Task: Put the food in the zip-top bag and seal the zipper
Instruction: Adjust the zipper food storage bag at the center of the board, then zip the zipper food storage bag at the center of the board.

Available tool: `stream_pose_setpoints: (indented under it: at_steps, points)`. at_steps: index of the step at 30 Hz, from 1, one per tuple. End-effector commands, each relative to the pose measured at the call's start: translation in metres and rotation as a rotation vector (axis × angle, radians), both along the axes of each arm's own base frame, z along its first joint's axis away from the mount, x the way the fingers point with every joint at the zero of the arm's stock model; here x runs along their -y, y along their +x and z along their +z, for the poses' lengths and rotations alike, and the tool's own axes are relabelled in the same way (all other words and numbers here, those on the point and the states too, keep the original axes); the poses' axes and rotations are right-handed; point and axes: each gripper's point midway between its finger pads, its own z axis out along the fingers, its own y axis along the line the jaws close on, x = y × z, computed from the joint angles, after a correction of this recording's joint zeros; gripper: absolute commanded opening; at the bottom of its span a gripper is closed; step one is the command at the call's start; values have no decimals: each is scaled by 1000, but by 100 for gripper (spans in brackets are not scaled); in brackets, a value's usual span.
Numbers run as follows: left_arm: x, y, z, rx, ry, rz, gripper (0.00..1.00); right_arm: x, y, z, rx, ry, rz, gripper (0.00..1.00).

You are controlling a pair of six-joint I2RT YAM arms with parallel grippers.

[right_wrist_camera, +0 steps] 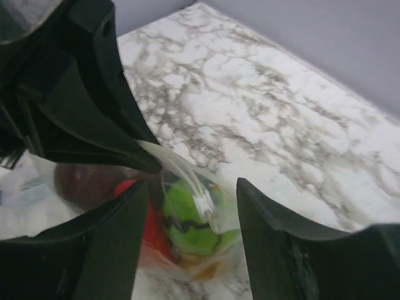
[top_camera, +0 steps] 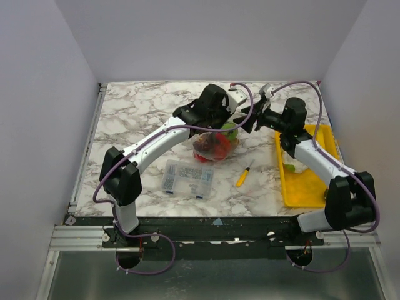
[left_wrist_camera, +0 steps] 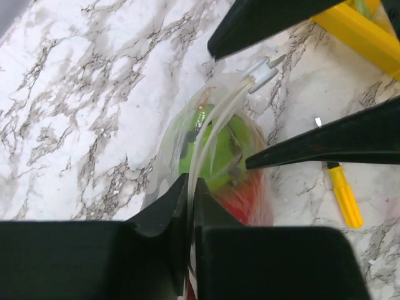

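The zip-top bag [top_camera: 215, 145] sits mid-table, holding food in green [left_wrist_camera: 209, 153], red [left_wrist_camera: 253, 200] and brown [right_wrist_camera: 81, 184]. My left gripper [left_wrist_camera: 190, 181] is shut on the zipper [left_wrist_camera: 203, 134], pinching the pale strip between its fingertips. The strip runs away from it to a small white end piece [left_wrist_camera: 262, 72]. My right gripper [right_wrist_camera: 192, 187] is open, one finger [right_wrist_camera: 119, 237] on each side of that end of the zipper [right_wrist_camera: 203, 203] without touching it. The two grippers meet above the bag in the top view, the right one [top_camera: 250, 120] coming from the right.
A yellow tray [top_camera: 282, 181] lies at the right with a white lumpy piece [top_camera: 294, 165] in it, partly under the right arm. A yellow-handled screwdriver [top_camera: 244, 176] lies between bag and tray. A clear compartment box [top_camera: 187, 178] sits in front of the bag.
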Motion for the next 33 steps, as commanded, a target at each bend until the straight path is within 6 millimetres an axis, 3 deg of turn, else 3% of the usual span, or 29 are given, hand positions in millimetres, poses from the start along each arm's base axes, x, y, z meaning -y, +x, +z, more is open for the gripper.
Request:
stream_pose_setpoints:
  at_steps: [1,2,3,8,13,17,24,28,33]
  points:
    - [-8,13,8,39,-1,2,2,20,11,23,-27,53,-194,78]
    - [-8,12,10,30,-9,-10,1,22,6,23,-13,37,-189,92]
    - [-9,10,11,16,-12,-20,0,23,1,23,2,25,-184,100]
    - [-3,-9,17,-102,-99,-144,0,31,-17,36,10,42,-220,100]
    - [3,-27,27,-285,-257,-246,0,50,-13,29,-11,34,-340,100]
    - [-3,-30,25,-331,-272,-257,0,45,-27,21,-9,21,-250,93]
    - [-9,-38,18,-329,-242,-280,0,13,-61,20,23,-9,84,79]
    - [-9,-42,21,-327,-245,-312,0,14,-52,11,74,-58,93,60]
    - [-7,-45,21,-315,-246,-330,0,12,-38,6,114,-73,96,45]
